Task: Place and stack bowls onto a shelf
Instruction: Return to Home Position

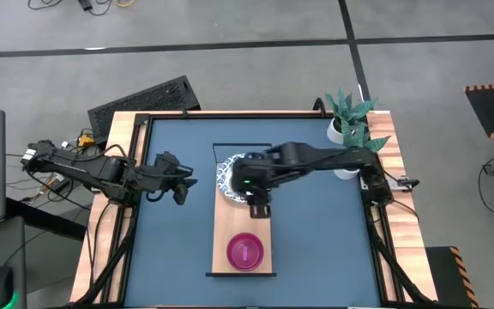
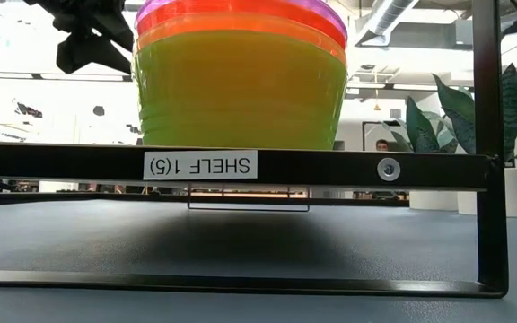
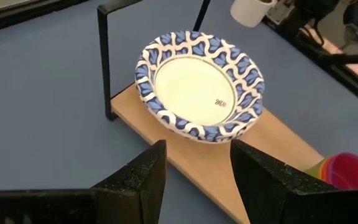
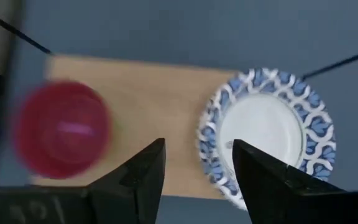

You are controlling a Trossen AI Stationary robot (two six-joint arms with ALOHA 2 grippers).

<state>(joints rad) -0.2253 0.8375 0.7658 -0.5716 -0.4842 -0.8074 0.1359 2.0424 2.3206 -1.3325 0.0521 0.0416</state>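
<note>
The shelf (image 1: 226,225) is a light-wood board with a black frame, lying along the middle of the blue table. A stack of translucent bowls (image 1: 245,251), purple on top over red and yellow-green (image 2: 240,81), stands on its near end. A white dish with a blue patterned rim (image 3: 197,84) sits on its far end (image 4: 269,134). My right gripper (image 4: 197,152) hovers open above the bare board between dish and stack (image 1: 260,209). My left gripper (image 3: 197,155) (image 1: 178,187) is open, left of the shelf, pointing at the dish.
Two potted plants stand at the table's far right corner. A black slab lies beyond the far left edge. The shelf's black end frame (image 2: 330,166) rises above the board. Blue tabletop lies bare on both sides of the shelf.
</note>
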